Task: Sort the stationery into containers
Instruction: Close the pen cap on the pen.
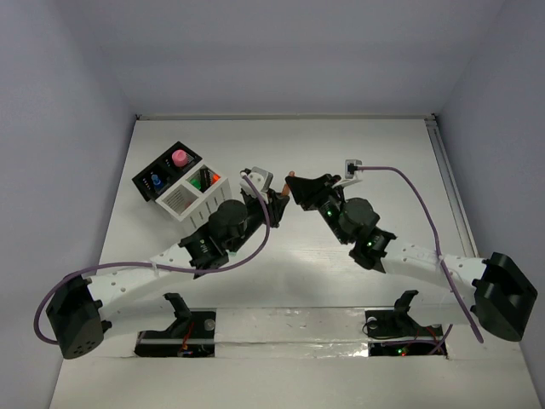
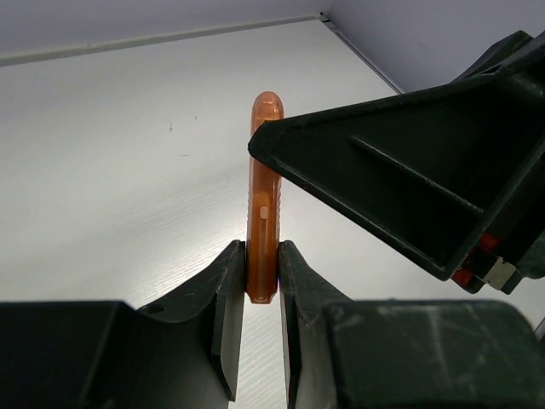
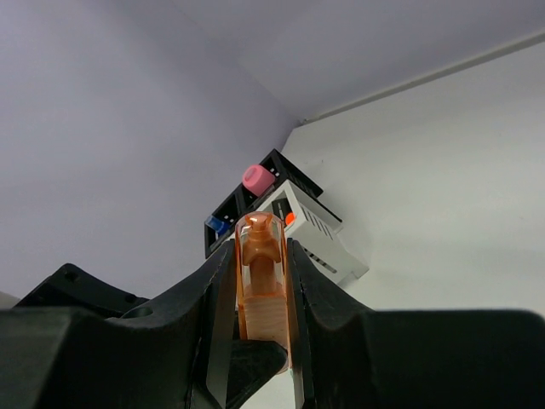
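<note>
White table boxed in by pale walls

You are looking at a matte white table (image 1: pixel 255 145) closed in by plain lavender-grey walls: the back wall (image 1: pixel 281 51) at 12 o'clock, the left wall (image 1: pixel 51 170) at 9, the right wall (image 1: pixel 511 128) at 3. A thin rail (image 1: pixel 451 192) runs along the table's 3 o'clock edge. The light is soft and even.

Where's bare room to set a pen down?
Bare: the table's far strip along the back wall, and right of the right gripper to the side rail. Crowded: the middle, where it and the left gripper clamp the orange marker beside the containers.
</note>
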You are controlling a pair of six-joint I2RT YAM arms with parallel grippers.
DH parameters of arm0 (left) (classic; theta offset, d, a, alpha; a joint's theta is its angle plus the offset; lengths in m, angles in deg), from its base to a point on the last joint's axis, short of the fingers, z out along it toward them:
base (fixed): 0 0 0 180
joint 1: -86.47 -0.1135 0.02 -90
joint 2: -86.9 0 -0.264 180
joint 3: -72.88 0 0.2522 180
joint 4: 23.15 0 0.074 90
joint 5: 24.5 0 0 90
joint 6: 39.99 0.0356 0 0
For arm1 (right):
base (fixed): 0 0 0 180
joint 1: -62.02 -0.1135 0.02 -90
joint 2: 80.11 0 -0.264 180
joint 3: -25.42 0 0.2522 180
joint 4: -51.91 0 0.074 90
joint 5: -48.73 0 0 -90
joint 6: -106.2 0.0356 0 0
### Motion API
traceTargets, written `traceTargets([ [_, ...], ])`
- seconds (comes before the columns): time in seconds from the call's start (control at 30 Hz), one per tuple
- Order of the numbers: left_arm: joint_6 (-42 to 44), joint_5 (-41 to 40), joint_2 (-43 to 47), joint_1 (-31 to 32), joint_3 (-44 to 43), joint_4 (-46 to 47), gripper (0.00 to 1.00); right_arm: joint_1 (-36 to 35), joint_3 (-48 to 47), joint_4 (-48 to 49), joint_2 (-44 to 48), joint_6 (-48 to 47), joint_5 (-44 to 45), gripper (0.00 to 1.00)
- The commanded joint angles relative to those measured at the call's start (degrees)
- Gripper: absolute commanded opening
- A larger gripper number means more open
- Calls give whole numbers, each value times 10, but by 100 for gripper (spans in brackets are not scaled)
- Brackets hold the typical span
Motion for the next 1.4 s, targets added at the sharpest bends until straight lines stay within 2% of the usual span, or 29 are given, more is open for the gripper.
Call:
traceTargets([
  [0.0, -7, -68, 44, -45, -112, 252, 0, -75, 46, -180, -46, 4, -129, 0],
  [0.23, -35, -16, 74, -77, -141, 230, 0, -86, 45, -203, -63, 14, -116, 0],
  [0.47, -14, -31, 106, -96, -150, 199, 0, -86, 48, -209, -78, 15, -142, 0],
  [0.67, -47, -10, 73, -107, -129, 213, 0, -108, 31, -186, -111, 24, -169, 0],
  [0.8, -18, -24, 53, -127, -160, 200, 0, -129, 6, -184, -145, 27, -198, 0],
  [0.87, -15, -17, 58, -146, -194, 184, 0, -129, 16, -183, -141, 31, -195, 0],
  [1.07, -28, -9, 72, -185, -203, 170, 0, -129, 52, -206, -85, 32, -166, 0],
  [1.23, -98, 41, 90, -185, -128, 182, 0, -129, 9, -200, -102, 15, -159, 0],
  [1.37, -139, 33, 134, -185, -47, 166, 0, -116, -71, -186, -109, -11, -145, 0],
])
